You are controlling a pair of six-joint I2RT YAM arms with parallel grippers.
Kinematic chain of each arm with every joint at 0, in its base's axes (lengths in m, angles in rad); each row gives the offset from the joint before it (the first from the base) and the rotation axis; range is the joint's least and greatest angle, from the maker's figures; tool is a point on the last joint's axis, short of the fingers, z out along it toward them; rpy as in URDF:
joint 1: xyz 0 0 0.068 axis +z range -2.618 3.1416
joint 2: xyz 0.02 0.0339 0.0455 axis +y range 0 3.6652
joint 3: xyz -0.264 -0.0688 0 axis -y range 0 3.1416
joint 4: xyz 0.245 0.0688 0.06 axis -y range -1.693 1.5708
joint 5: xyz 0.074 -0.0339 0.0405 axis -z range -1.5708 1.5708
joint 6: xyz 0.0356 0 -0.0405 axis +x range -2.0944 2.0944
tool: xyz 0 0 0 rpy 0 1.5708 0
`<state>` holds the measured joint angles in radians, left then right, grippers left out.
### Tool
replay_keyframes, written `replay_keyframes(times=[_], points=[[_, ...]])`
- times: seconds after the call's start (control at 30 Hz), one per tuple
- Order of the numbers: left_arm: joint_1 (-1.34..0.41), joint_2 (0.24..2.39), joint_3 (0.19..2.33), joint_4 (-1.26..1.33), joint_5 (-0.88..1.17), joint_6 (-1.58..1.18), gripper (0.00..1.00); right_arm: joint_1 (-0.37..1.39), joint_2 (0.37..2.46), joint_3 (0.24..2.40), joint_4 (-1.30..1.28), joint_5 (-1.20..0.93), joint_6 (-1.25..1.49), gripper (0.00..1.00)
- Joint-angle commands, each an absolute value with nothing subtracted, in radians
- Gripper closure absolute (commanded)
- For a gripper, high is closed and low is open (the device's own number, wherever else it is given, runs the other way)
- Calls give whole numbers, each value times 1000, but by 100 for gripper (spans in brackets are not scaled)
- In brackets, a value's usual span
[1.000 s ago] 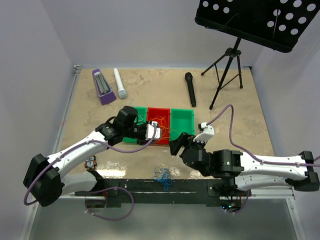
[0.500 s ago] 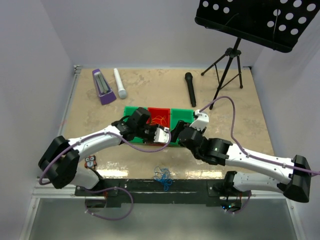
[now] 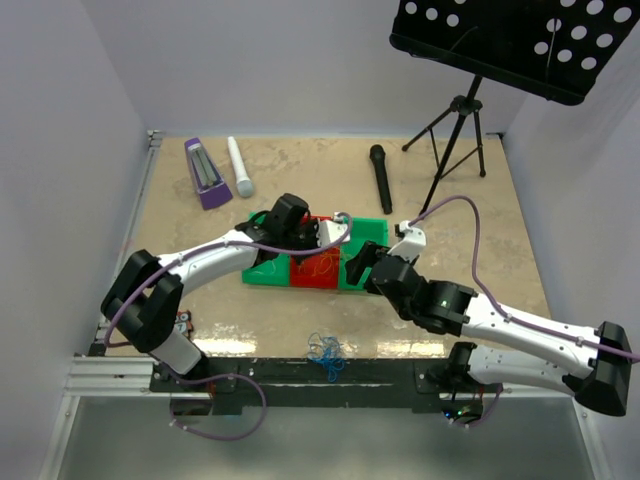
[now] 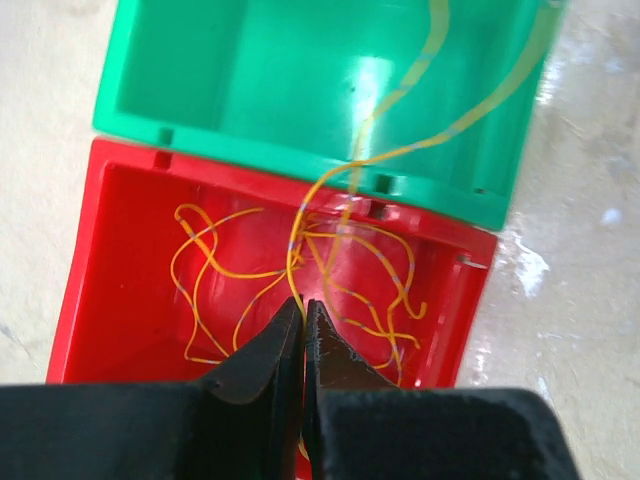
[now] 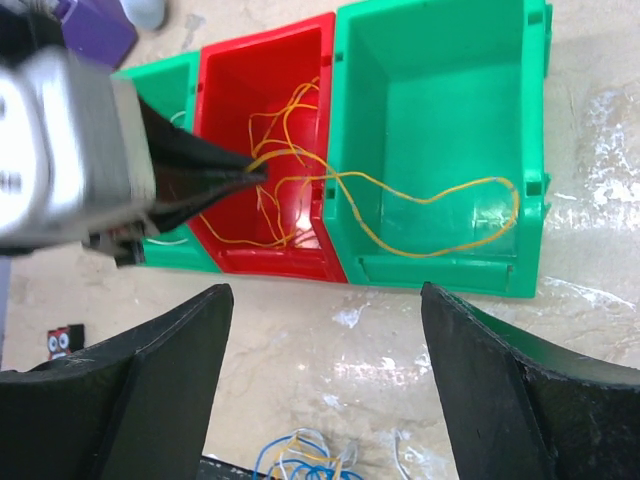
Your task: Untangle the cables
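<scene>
Cables (image 4: 293, 262), thin yellow loops in glossy red bin (image 4: 110, 290), pinched by left hand (image 4: 302, 305); right hand (image 5: 325, 295) splayed.

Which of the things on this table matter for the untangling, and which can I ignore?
Job: orange-yellow cables in the red bin, one loop spilling into the green bin; blue cables at the near edge; left gripper, fingers pinching a yellow strand; right gripper, open.
Lying about: purple metronome; white microphone; black microphone; music stand.

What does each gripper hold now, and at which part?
Left gripper pinches the yellow cable at a strand over the red bin; right gripper holds nothing.
</scene>
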<state>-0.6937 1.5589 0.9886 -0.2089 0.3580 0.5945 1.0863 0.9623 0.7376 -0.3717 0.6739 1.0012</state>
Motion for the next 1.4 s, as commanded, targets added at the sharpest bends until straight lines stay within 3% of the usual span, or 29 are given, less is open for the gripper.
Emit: replay_keyframes(times=[0.0,0.17,0.53,0.87,0.93,1.03,1.1,1.37], points=[[-664,1609,1048,-233,299,431,92,1088,966,718,-312,664,968,18],[-667,1600,1003,-152,227,403,87,1086,976,704,-218,675,885,16],[-670,1672,977,-83,127,362,84,1081,1101,719,-147,611,942,16],[-661,1579,905,5,247,285,80,970,1152,669,-26,632,956,23],[-660,1580,933,-33,284,279,74,951,1150,667,38,632,936,25],[-661,1580,968,-54,331,241,47,928,1172,669,84,634,931,28],[-660,1572,988,-64,356,207,36,910,1198,670,103,626,930,30],[-624,1532,1048,-113,391,150,31,890,1299,663,138,603,945,38]])
